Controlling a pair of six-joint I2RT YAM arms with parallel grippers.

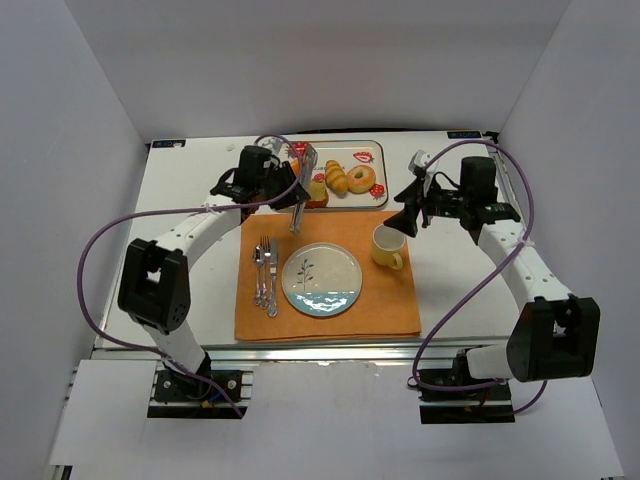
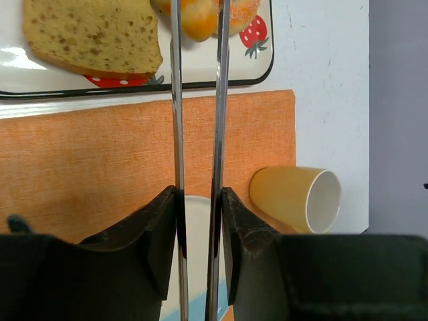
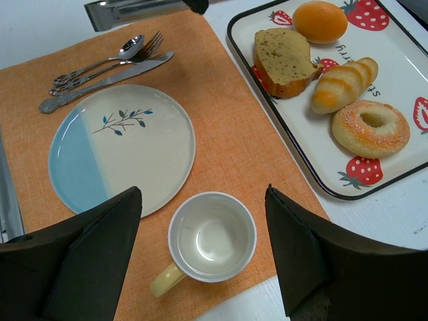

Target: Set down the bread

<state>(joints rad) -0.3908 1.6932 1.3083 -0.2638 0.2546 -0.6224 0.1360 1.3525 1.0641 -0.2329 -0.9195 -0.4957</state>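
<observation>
The bread (image 3: 344,83), a small golden roll with darker stripes, lies loose on the strawberry-print tray (image 3: 401,63) between a brown-crusted slice (image 3: 284,60) and a sugared donut (image 3: 371,127). My left gripper (image 2: 198,190) is shut on a pair of metal tongs (image 2: 176,100). Both tong arms run forward over the tray, and the bread (image 2: 199,23) shows between them; their tips are out of view. From above, the left gripper (image 1: 285,185) hovers at the tray's near left edge. My right gripper (image 3: 202,194) stands open above a yellow cup (image 3: 212,237), with nothing between its fingers.
An orange placemat (image 1: 325,275) carries a white-and-blue plate (image 1: 321,281), cutlery (image 1: 265,275) at its left and the cup (image 1: 388,246) at its right. A round orange bun (image 3: 319,20) also sits on the tray. White walls enclose the table.
</observation>
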